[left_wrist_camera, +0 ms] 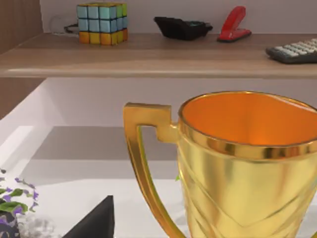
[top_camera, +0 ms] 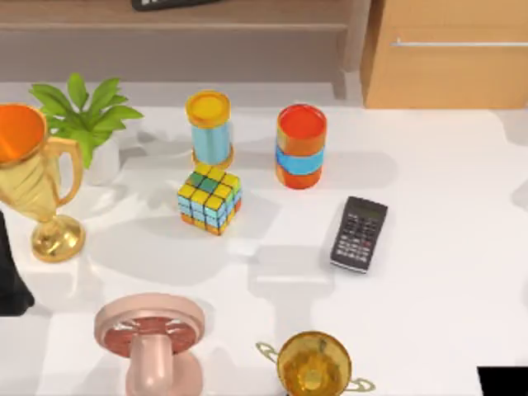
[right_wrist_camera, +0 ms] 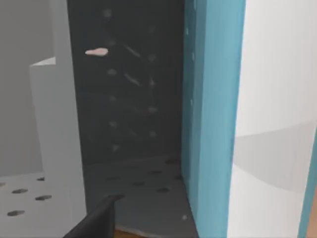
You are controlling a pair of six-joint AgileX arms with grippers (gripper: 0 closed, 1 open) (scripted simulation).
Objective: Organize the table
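table (top_camera: 429, 272): wide smooth white top, fills most of top view, soft shadows across it.
room: brown wooden shelf (top_camera: 173, 21) along upper edge; light-wood drawer unit (top_camera: 450, 54) upper right.
shelf, left wrist view: second cube, black device, red stapler (left_wrist_camera: 234, 24), calculator edge.
gold trophy (top_camera: 33, 186): glossy metal, orange inside, left edge, beside potted plant (top_camera: 87, 115).
cube (top_camera: 209, 198): multicolour puzzle, centre-left.
cans: yellow-lidded blue one (top_camera: 209, 128); orange-and-blue one (top_camera: 301, 146), upper centre.
calculator (top_camera: 360, 233): dark, flat, right of centre.
lower edge: pink stand (top_camera: 150, 338); second gold cup (top_camera: 313, 363).
my left arm (top_camera: 10, 280): dark, left edge, over table; trophy close in its wrist view.
my fingers: cannot tell, either side.
right wrist view: grey and teal panels.
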